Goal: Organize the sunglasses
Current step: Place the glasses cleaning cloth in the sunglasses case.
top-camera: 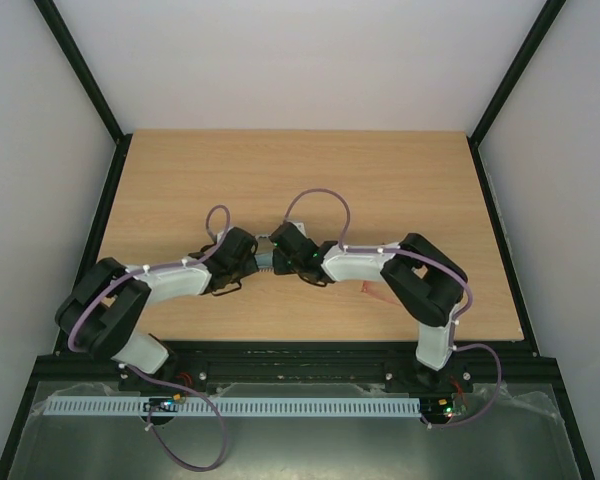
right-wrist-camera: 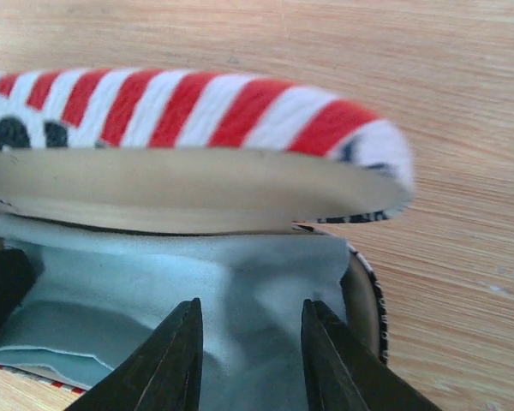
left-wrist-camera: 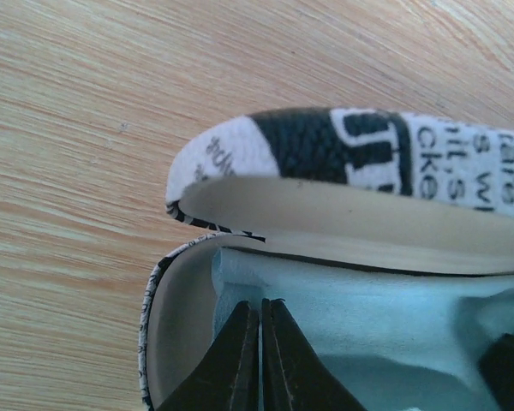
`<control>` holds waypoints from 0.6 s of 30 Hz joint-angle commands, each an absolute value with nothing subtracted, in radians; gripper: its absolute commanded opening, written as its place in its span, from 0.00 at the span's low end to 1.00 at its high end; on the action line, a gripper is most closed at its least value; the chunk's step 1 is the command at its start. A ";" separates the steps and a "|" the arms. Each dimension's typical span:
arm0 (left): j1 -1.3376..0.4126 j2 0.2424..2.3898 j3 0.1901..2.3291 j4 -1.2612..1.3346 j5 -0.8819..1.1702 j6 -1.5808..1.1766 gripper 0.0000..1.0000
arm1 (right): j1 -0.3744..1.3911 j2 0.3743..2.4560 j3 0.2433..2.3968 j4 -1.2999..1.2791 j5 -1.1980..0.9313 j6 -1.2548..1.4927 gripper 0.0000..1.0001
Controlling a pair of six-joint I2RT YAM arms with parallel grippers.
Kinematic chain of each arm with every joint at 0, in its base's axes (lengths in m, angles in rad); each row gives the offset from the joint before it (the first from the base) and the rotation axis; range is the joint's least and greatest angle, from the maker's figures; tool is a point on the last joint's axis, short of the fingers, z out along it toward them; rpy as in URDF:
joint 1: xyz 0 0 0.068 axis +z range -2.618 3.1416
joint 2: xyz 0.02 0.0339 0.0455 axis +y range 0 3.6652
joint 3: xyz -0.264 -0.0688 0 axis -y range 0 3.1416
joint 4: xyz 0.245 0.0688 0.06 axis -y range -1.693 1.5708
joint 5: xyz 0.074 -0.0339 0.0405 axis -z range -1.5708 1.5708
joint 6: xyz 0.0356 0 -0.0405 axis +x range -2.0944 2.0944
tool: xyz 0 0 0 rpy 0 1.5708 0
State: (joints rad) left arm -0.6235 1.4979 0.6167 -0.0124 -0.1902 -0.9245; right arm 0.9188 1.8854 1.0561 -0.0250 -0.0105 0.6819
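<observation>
**First onlooker:** What were the two arms at, mid-desk?

**Second onlooker:** Both had reached into the oblong flag-patterned grey case (left-wrist-camera: 325,145). Its lid stood half-raised over the light blue square cloth (left-wrist-camera: 360,317) that lay rumpled in the lower shell. I judged they were settling that cloth.

**First onlooker:** And the slim red-orange sunglasses (top-camera: 368,291)?

**Second onlooker:** Not in the case, so far as either wrist view showed. From above, a thin red-orange sliver lay on the pale wooden desk (top-camera: 280,180), just beside the right arm (top-camera: 420,280) and well apart from the case. That was probably them, but most of it was hidden.

**First onlooker:** How would the step go well?

**Second onlooker:** By my reckoning, press the cloth flat and keep its edges inside the rim. Keep the lid from dropping onto the jaws. Leave the shell clear enough for the frames to lie lengthwise.

**First onlooker:** The jaws themselves?

**Second onlooker:** The left jaws were pressed together, with only a hairline between them. Their tips were down against the cloth at one end of the case, and I could not tell whether a fold was pinched. The right jaws stood partly apart at the striped end. Bare cloth showed between them, and they gripped nothing.
</observation>
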 commanded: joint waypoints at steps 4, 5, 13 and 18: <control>-0.627 1.508 0.600 -0.025 -0.231 -0.906 0.05 | 0.925 1.782 1.058 -0.116 0.148 0.767 0.32; -0.627 1.505 0.600 -0.025 -0.233 -0.904 0.05 | 0.924 1.772 1.057 -0.125 0.168 0.774 0.32; -0.629 1.489 0.620 -0.039 -0.220 -0.894 0.05 | 0.924 1.746 1.056 -0.121 0.114 0.744 0.31; -0.630 1.451 0.640 -0.052 -0.204 -0.886 0.07 | 0.924 1.732 1.026 -0.121 0.116 0.764 0.32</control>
State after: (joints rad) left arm -0.6235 1.4933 0.6159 -0.0219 -0.2058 -0.9016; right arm 0.9188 1.7649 1.0538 -0.0933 0.1013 0.7464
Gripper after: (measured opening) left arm 0.061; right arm 0.319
